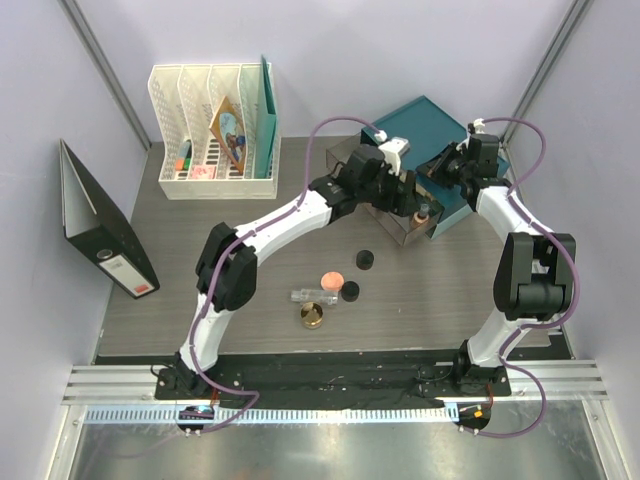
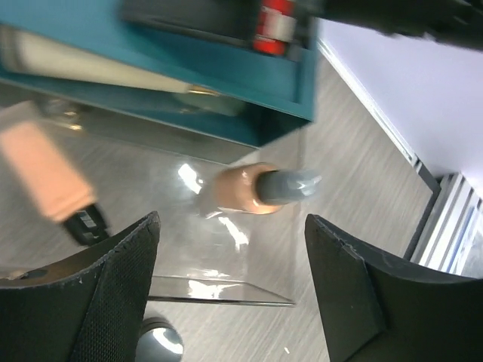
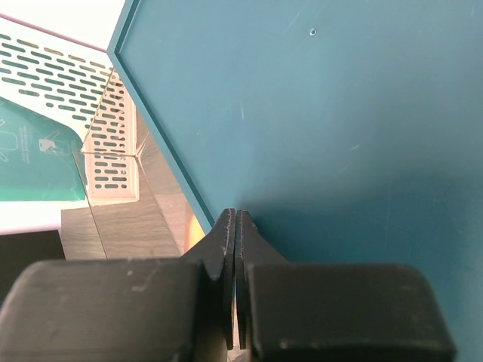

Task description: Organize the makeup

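Fingers (image 2: 98,286) of left gripper (image 2: 230,260) wide apart in left wrist view, gripping nothing, straddling beige bottle (image 2: 245,188) standing upright in clear drawer (image 2: 226,290) just in front of teal box (image 2: 226,83); peach tube (image 2: 41,170) off to the left. Bottle probably light, rigid, smooth, apt to tip; best pinched across the body, not the cap.

Right wrist view: right gripper (image 3: 235,219) fully closed, empty, tips at the box lid; contact likely, not certain.

Top external view: box at far right corner of tabletop (image 1: 200,290); 5 pieces near the middle, not yet sorted: black pot (image 1: 365,259), second black pot (image 1: 349,292), coral compact (image 1: 331,279), clear glass bottle (image 1: 310,296), gold jar (image 1: 313,318). Glass likely fragile and slick; grasp across its middle.
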